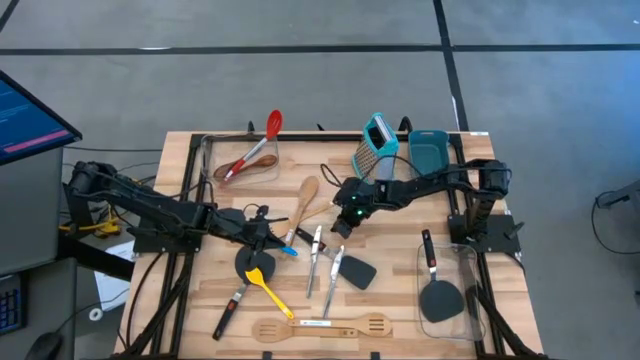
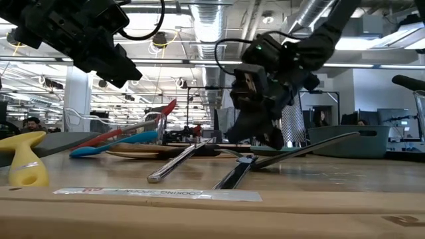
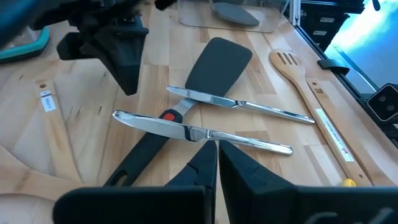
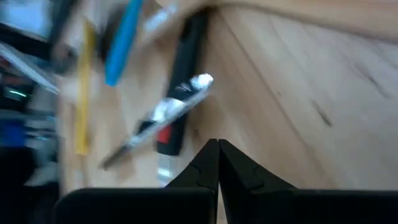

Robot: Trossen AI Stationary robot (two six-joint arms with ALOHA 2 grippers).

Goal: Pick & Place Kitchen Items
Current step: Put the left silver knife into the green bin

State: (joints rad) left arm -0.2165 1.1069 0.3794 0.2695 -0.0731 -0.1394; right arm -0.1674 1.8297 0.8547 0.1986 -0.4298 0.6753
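Observation:
Kitchen items lie across the wooden table. Two metal knives (image 3: 205, 132) lie crossed over a black spatula (image 3: 214, 62). A blue spoon (image 4: 124, 40), a yellow spoon (image 1: 268, 290), wooden spoons (image 1: 305, 200) and a wooden slotted spatula (image 1: 320, 327) lie around them. A red spoon (image 1: 262, 140) lies in a clear container at the far left. A teal grater (image 1: 378, 142) stands at the far edge. My left gripper (image 3: 217, 155) is shut and empty, raised above the table (image 2: 116, 66). My right gripper (image 4: 217, 152) is shut and empty, low over the table's middle (image 1: 340, 224).
A teal bin (image 1: 430, 150) stands beside the grater at the far edge. A clear container (image 1: 445, 290) at the near right holds a black spatula (image 1: 438, 295). Another black spatula (image 1: 240, 272) lies near the yellow spoon. A monitor (image 1: 25, 115) stands left of the table.

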